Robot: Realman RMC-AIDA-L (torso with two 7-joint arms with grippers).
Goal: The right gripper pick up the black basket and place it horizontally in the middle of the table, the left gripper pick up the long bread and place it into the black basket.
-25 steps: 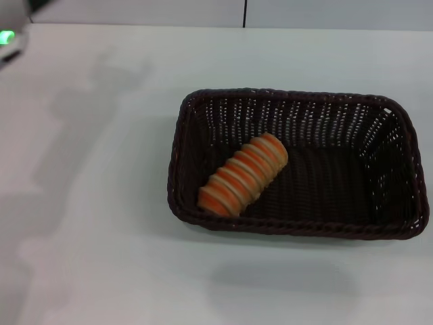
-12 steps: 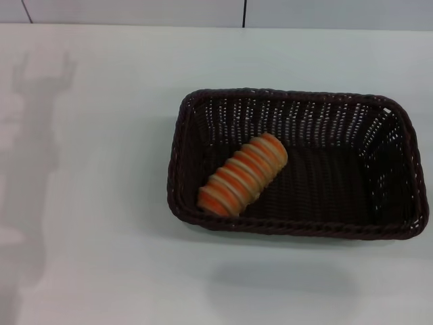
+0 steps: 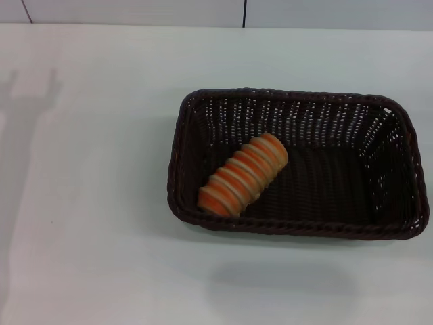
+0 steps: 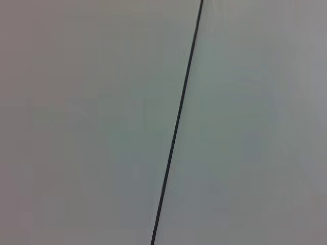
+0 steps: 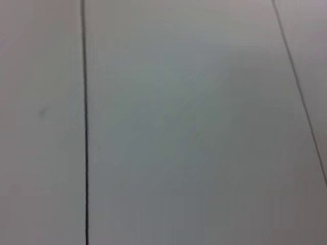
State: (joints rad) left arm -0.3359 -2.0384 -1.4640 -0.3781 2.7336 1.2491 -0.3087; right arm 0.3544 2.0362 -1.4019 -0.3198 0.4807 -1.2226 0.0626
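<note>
The black basket (image 3: 298,162) lies lengthwise across the white table (image 3: 101,189), right of the middle in the head view. The long bread (image 3: 243,174), tan with orange stripes, lies slantwise inside the basket at its left end, touching the basket floor. Neither gripper shows in any view. Only a faint shadow of the left arm falls on the table at the far left. Both wrist views show only plain white panels with thin dark seams.
A white wall with a dark vertical seam (image 3: 244,12) runs behind the table's far edge. The basket's right end lies close to the right border of the head view.
The left arm, seen at the top left corner one second ago, has left the head view. Its shadow has slid to the far left. Basket and bread have not moved.
</note>
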